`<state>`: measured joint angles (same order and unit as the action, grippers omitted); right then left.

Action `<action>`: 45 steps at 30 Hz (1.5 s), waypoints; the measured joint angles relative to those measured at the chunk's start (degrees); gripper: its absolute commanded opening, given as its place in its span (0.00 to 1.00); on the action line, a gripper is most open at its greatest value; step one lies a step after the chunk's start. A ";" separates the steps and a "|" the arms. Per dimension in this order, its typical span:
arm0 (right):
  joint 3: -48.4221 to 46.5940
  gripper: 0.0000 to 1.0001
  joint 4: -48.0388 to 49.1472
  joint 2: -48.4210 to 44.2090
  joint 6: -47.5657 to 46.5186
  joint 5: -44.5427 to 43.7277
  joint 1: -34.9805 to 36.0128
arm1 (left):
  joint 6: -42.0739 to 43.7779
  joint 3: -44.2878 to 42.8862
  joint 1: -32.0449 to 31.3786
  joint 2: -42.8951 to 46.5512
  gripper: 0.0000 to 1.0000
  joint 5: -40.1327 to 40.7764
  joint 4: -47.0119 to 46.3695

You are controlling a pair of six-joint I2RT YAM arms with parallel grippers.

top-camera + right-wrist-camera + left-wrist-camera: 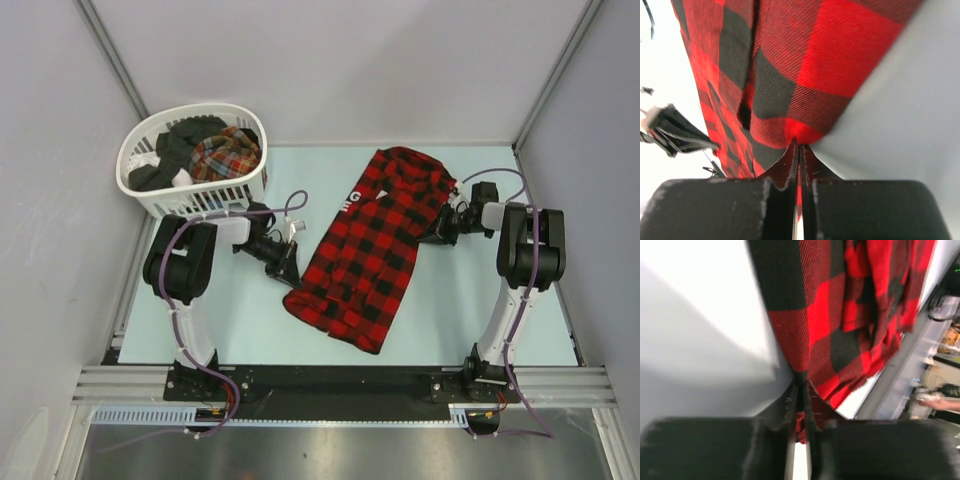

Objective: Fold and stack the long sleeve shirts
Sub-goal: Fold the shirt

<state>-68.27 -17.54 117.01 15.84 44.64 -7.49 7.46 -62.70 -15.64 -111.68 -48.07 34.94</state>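
Shirt [372, 250]: red-black check, I see it lying slanted on the table [460, 320], right of the basket [150, 195];
Left gripper [801, 385]: pinching its left edge;
Right gripper [799, 147]: pinching its right edge

The pale surface [450, 320] carries a red-and-black checked shirt [370, 250] slantwise at its middle and a white basket [200, 203] far left.

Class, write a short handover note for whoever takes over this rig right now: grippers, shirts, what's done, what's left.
Left gripper: shut on the left edge of the red-and-black shirt.
Right gripper: shut on its right edge.
The shirt lies on the table; the plaid shirt sits in the white basket.
Done: one shirt laid out.
Left: folding it, the basket's shirts, all stacking.
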 measured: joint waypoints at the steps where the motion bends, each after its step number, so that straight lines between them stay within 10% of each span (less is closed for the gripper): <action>1: -1.46 0.00 -0.83 0.81 -0.09 -0.33 0.31 | -0.70 1.46 -0.44 -0.02 0.00 -1.44 -0.42; 11: -22.95 0.00 -12.26 10.62 -5.40 -8.13 6.62 | -9.31 18.14 -7.48 6.99 0.00 -7.39 -9.09; 22: -31.12 0.10 -19.04 14.21 -8.22 -11.23 9.42 | -11.10 16.83 -4.85 7.74 0.02 -4.13 -7.91; 35: -29.46 0.61 -26.95 10.84 -15.74 -11.63 10.64 | -5.27 12.24 -3.82 8.28 0.42 -1.75 0.68; 45: -36.24 0.54 -30.34 11.04 -23.06 -14.03 7.91 | -6.54 -1.55 -0.31 11.23 0.55 7.87 -1.03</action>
<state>-104.51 -47.88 128.05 -7.22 30.61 0.43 0.93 -64.25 -15.94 -100.44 -40.21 33.91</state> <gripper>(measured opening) 0.580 0.571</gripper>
